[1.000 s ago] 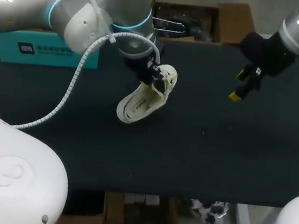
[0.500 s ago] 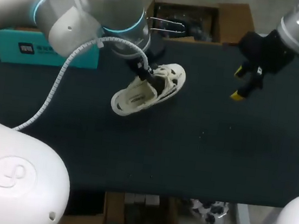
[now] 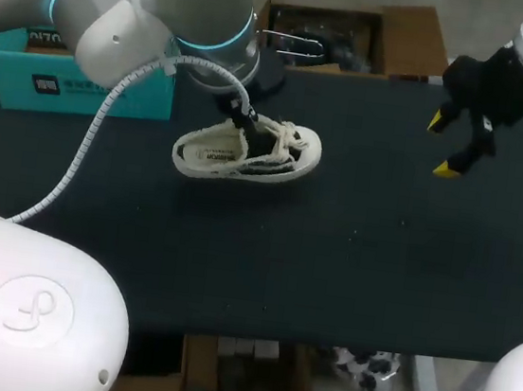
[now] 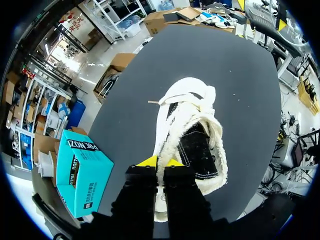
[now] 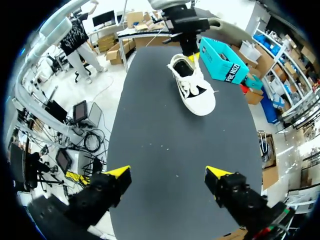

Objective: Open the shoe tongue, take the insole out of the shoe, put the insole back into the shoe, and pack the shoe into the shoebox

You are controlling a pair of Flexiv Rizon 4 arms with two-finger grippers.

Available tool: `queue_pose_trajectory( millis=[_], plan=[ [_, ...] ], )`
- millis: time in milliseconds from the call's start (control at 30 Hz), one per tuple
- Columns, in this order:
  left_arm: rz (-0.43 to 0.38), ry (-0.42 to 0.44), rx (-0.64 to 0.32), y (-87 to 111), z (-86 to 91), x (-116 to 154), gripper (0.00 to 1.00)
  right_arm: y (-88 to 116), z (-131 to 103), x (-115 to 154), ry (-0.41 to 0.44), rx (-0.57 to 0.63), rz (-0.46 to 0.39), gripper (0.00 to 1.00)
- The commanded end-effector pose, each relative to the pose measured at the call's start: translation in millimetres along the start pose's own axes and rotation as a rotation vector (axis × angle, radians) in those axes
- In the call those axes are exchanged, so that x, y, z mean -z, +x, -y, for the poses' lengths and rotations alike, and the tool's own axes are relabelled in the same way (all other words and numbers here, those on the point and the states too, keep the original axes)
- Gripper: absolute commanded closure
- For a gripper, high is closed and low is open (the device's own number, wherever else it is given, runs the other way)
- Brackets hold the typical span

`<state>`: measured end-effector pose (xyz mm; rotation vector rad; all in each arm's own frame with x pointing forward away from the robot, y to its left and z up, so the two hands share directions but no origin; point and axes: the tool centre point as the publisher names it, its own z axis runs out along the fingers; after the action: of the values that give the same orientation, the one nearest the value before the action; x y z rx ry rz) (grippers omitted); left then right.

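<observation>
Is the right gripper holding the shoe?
No. In the right wrist view the right gripper is open over the bare table, with nothing between its fingers, and the shoe lies well ahead of it.

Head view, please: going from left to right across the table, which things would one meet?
teal shoebox → white shoe → right gripper, open above the table's right part.

Shoe (image 3: 248, 151) now flat (earlier tilted)
</observation>
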<state>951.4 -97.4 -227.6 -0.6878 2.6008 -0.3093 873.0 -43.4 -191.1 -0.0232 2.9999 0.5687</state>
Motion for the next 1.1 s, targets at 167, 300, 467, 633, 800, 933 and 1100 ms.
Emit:
queue_pose_trajectory(
  millis=[167,300,467,633,800,933,1100],
  plan=[
    [0.042,0.060,-0.065,-47.9,-16.4,18.8,1.00,-1.9,0.0,0.6,0.000,0.001,-0.007,0.00],
    [0.081,0.076,-0.105,-82.7,-24.5,25.4,1.00,-1.9,0.0,0.6,0.000,0.001,-0.007,0.00],
    [0.110,0.097,-0.160,-138.3,-38.9,39.4,1.00,-1.9,0.0,0.6,0.000,0.001,-0.007,0.00],
    [0.125,0.107,-0.206,-196.6,-51.8,52.1,1.00,-1.9,0.0,0.6,0.000,0.001,-0.007,0.00],
    [0.136,0.135,-0.230,-248.4,-67.7,61.9,1.00,-1.9,0.0,0.6,0.000,0.001,-0.007,0.00],
    [0.151,0.143,-0.230,-285.3,-82.3,61.4,1.00,-1.9,0.0,0.6,0.000,0.001,-0.007,0.00],
    [0.150,0.152,-0.216,-327.1,-100.0,56.7,1.00,-1.9,0.0,0.6,0.000,0.001,-0.007,0.00]
  ],
)
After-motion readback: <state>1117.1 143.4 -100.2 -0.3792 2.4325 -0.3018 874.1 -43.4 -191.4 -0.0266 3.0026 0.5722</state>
